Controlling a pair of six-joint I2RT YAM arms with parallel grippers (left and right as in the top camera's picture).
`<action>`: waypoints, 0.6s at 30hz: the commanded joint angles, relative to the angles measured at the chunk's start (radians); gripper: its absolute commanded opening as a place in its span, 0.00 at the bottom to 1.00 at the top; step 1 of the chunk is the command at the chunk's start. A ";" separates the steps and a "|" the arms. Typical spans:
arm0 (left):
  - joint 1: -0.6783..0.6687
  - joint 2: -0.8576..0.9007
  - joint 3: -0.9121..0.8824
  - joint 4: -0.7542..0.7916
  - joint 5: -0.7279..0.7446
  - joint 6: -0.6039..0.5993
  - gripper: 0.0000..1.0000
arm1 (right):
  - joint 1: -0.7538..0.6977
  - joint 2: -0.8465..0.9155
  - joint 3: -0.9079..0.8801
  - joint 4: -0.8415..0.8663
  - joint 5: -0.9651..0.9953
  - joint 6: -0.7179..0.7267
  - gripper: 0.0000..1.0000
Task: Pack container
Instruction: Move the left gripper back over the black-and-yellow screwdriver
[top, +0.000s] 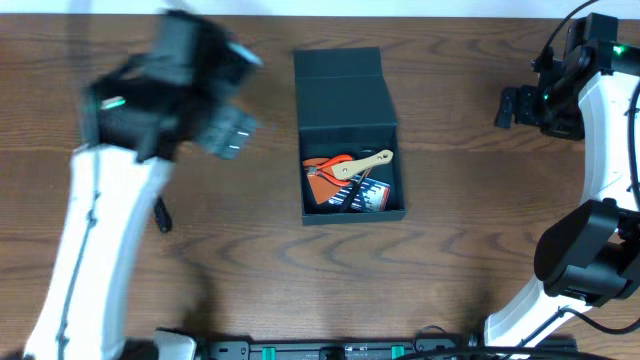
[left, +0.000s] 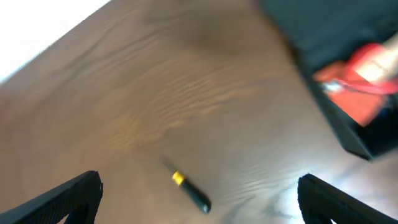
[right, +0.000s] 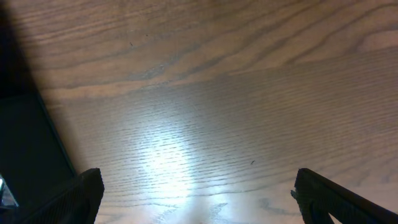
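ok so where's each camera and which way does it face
Overhead: above the table, looking down at the open container; both arms show.
Left wrist: on its arm, looking down at a small screwdriver; open left fingers show.
Right wrist: on its arm, looking down at table; open right fingers show.
Shared: overhead and left wrist show the container.

Brown wood-grain bench (top: 450, 250) carries an open dark box (top: 342, 95) near the middle; a thin black tool (left: 191, 190) with a yellow band lies well left of it.
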 joint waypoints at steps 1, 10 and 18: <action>0.158 -0.024 0.002 -0.017 -0.016 -0.143 0.99 | -0.011 0.008 -0.006 0.006 -0.004 -0.010 0.99; 0.468 -0.002 -0.177 0.035 0.085 -0.336 0.99 | -0.011 0.008 -0.006 0.048 -0.004 -0.012 0.99; 0.513 -0.002 -0.555 0.239 0.149 -0.381 0.99 | -0.011 0.008 -0.006 0.052 -0.004 -0.013 0.99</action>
